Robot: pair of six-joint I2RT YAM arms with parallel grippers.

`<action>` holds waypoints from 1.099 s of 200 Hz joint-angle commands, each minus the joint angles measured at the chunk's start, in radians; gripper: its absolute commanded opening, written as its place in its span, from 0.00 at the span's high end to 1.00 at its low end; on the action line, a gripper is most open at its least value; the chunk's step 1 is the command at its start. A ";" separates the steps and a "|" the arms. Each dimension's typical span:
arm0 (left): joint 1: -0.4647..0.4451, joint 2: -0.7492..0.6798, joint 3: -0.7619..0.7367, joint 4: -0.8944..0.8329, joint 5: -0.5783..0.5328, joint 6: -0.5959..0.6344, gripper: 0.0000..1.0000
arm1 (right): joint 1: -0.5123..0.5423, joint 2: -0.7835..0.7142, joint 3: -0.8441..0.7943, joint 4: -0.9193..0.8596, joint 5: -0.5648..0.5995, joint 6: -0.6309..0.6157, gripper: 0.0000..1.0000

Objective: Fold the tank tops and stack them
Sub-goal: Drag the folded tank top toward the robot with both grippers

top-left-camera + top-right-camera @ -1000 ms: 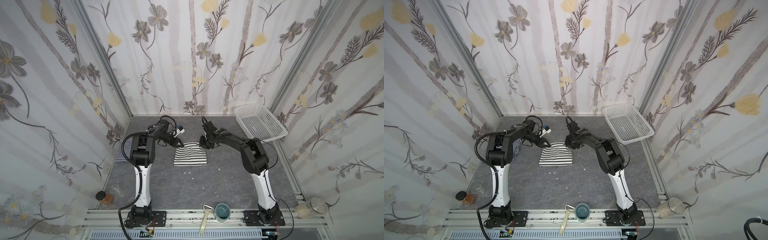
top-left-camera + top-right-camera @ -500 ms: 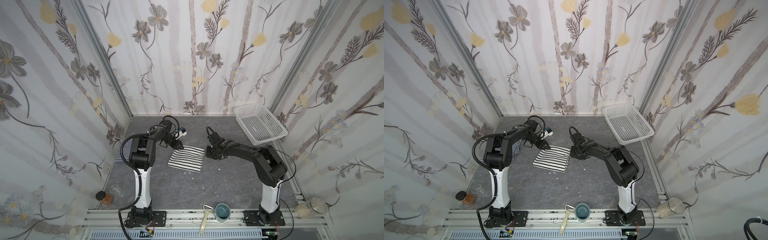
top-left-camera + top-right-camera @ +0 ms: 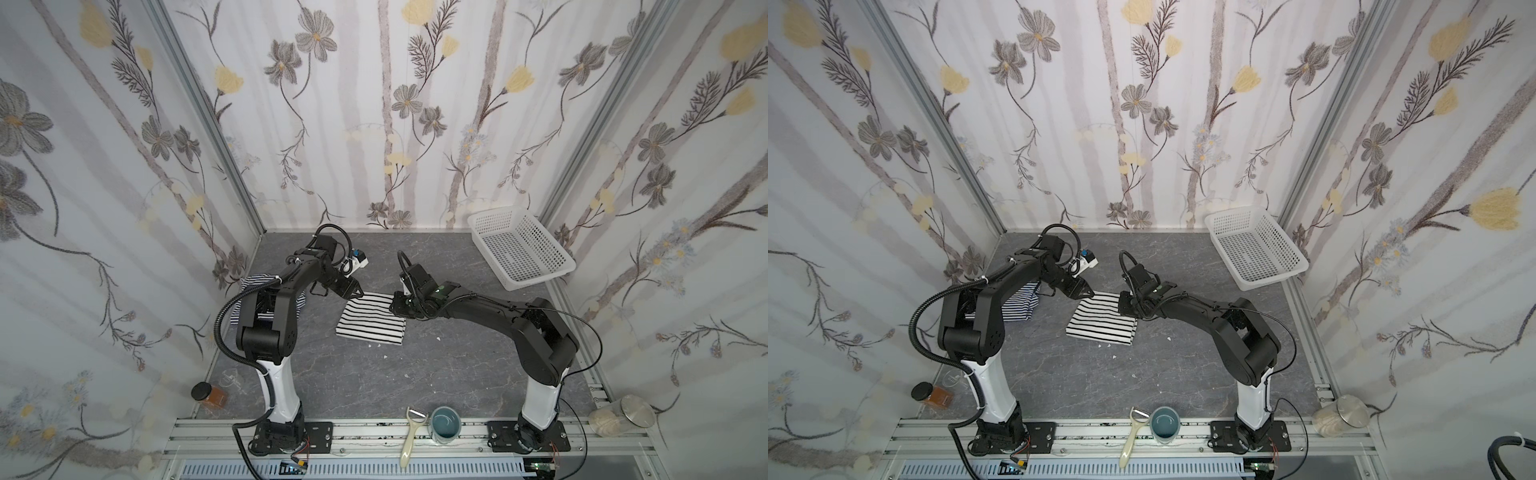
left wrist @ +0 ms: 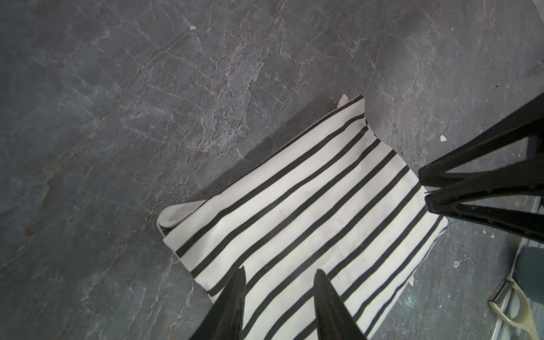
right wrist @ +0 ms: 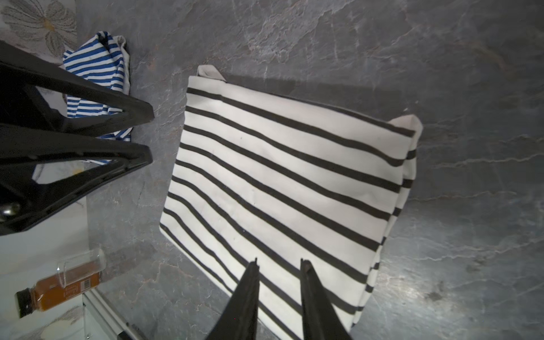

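Observation:
The white tank top with wide black stripes (image 3: 371,321) (image 3: 1101,323) lies folded flat mid-table, also in the left wrist view (image 4: 297,212) and the right wrist view (image 5: 282,188). My left gripper (image 3: 356,293) (image 3: 1088,293) (image 4: 281,270) hovers open over its far left corner, holding nothing. At the far right corner my right gripper (image 3: 395,309) (image 3: 1126,309) (image 5: 280,261) has its jaws slightly apart, with flat cloth showing between them. The navy-striped tank top (image 3: 249,291) (image 3: 1019,306) (image 5: 97,73) lies crumpled by the left wall, partly hidden behind my left arm.
A white perforated basket (image 3: 517,254) (image 3: 1254,249) stands tilted at the back right. On the front rail are a peeler (image 3: 411,436) and a teal mug (image 3: 445,424). An amber bottle (image 3: 208,395) (image 5: 59,290) lies front left and a glass jar (image 3: 623,417) front right.
The black-striped top slid slightly toward the front and turned at an angle. My right gripper rose and moved slightly toward the front. The left jaws spread wider.

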 commanded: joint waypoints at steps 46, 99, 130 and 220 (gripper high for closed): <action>0.111 -0.058 -0.173 0.045 -0.020 -0.110 0.48 | 0.002 -0.007 -0.135 0.096 -0.025 0.029 0.73; 0.130 -0.031 -0.228 0.064 0.011 -0.120 0.46 | -0.006 0.016 -0.181 0.114 -0.025 0.041 0.73; 0.135 -0.013 -0.223 0.077 0.014 -0.130 0.46 | -0.017 0.022 -0.203 0.105 -0.016 0.038 0.73; 0.134 0.098 -0.218 0.074 0.117 -0.139 0.53 | -0.019 0.039 -0.229 0.114 -0.019 0.041 0.74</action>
